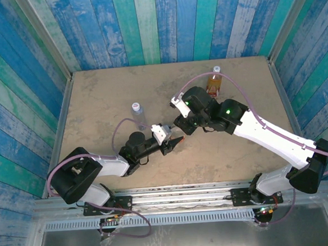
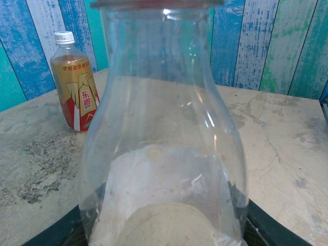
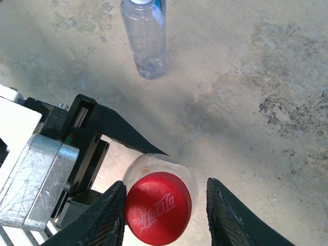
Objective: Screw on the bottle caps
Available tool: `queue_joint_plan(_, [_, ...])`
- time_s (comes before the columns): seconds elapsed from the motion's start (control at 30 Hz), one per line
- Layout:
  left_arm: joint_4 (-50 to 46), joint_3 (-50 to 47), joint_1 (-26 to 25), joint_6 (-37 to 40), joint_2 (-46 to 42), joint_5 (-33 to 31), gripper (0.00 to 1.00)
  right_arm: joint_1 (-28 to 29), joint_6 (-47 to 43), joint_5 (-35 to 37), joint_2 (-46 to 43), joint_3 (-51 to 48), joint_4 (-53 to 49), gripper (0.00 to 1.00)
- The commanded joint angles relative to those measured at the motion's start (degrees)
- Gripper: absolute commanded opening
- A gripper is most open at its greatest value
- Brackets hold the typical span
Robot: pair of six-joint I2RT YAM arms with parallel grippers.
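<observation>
Our left gripper [image 1: 175, 141] is clamped on the clear bottle [image 2: 164, 128]. Our right gripper [image 3: 166, 197] sits over it, jaws narrowly parted around the red cap [image 3: 158, 209], with a gap beside one finger.

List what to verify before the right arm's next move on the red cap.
1. Left gripper clamps the clear bottle: ok.
2. Red cap sits on that bottle's mouth: ok.
3. Cap screwed fully tight: cannot tell.
4. Right gripper grips the cap: not ok; its jaws straddle it with a gap on one side.
5. Amber bottle upright, white cap on: ok.
6. Bluish bottle standing apart from the grippers: ok.
</observation>
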Motion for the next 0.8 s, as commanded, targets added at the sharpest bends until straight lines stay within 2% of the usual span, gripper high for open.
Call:
queue_joint_plan(0.0, [-7.8,-2.1,-0.2,-0.1,1.3,0.9,0.54,0.3,-0.3,1.0,0.4,1.5,-0.7,0.45])
queue_joint_plan(0.37, [-8.3,-2.0,-0.3,-0.2,1.3,0.9,0.54,0.8,-1.3,1.9,0.3,1.2,-0.7,0.53])
queue_joint_plan(0.6, [-8.3,-2.0,-0.3,-0.3,1.4,0.9,0.54,1.4,-3.1,2.1,0.3,0.9,-0.7,0.55])
queue_joint_plan(0.77, [-8.5,-2.0,-0.3,-0.2,1.4,0.8,0.54,3.3,-6.7,5.1,0.0,0.2,-0.5,0.55])
